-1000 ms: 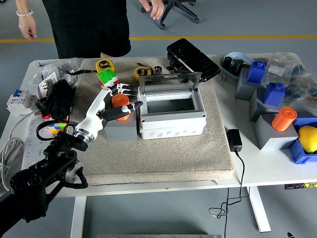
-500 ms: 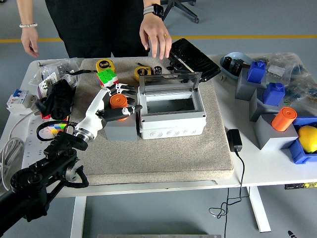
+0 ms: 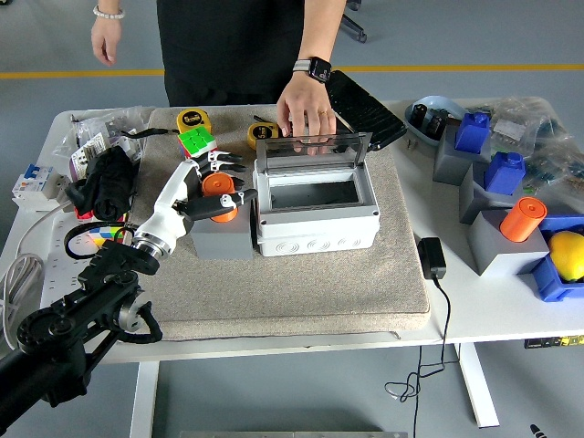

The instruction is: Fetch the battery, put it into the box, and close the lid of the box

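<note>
Closing on the orange battery (image 3: 216, 184), the left hand (image 3: 208, 182) has its fingers on either side of the cylinder, which stands upright on a grey block (image 3: 222, 236). The open grey box (image 3: 315, 208) lies just to its right, lid (image 3: 312, 153) raised. A person's hand (image 3: 306, 112) rests at that lid's far edge.

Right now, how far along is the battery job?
Early. Nothing is done: the box is empty, its lid raised. In hand: the left hand is closing around the orange battery on its grey stand. A person's hand rests on the lid. Left: lift, drop in, close.
</note>
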